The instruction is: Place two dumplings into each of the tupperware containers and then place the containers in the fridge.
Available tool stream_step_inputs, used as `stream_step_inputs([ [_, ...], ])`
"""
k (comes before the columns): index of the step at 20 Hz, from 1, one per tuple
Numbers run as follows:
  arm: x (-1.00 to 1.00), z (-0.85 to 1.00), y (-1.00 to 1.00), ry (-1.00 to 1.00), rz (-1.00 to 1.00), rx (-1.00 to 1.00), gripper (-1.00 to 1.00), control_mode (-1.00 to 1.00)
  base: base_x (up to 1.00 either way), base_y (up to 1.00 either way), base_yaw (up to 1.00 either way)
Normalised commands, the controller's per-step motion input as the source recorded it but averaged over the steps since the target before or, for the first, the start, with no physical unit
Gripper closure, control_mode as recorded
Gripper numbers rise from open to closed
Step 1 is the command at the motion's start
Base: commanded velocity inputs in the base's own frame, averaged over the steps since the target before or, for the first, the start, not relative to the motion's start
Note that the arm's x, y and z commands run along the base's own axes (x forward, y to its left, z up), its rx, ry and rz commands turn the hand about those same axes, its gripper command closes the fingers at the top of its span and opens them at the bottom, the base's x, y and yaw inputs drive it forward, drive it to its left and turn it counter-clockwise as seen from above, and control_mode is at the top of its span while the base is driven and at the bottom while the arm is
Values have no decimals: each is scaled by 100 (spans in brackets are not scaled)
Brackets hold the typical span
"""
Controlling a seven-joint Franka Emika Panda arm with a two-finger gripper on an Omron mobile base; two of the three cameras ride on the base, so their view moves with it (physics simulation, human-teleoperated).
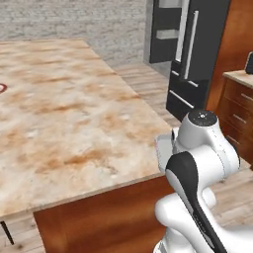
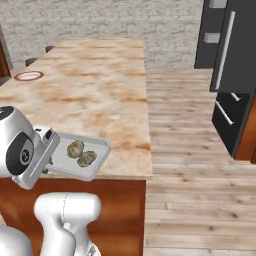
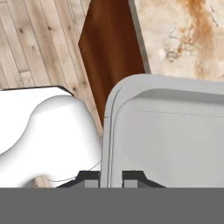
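— So, where is the tupperware container (image 2: 80,156) held?
— Its near rim is clamped in the closed pincer (image 3: 111,177), two dumplings (image 2: 81,153) inside, over the counter (image 2: 95,95) edge.
— And the fridge (image 2: 227,65)?
— Well apart, ahead to the right, across the floor; the tray's long axis runs away from the pincer.

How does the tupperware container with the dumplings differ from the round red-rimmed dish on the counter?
The tupperware container is rectangular, pale grey and translucent; the red-rimmed dish is round and white. The container sits at the near edge of the counter, tilted, its rim clamped by the gripper; the dish lies flat far back, untouched. The container holds two dumplings; whether the dish holds anything is too small to tell. Both are shallow.
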Motion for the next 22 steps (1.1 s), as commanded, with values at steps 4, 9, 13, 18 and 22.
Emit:
stream_step_inputs([
  [4,0,0,0,0,0,0,100,100,21,-100,-14],
  [9,0,0,0,0,0,0,100,100,21,-100,-11],
  [13,0,0,0,0,0,0,100,100,20,-100,-8],
  [18,0,0,0,0,0,0,100,100,33,-93,-5],
  [22,0,0,0,0,0,0,100,100,84,-6,13],
])
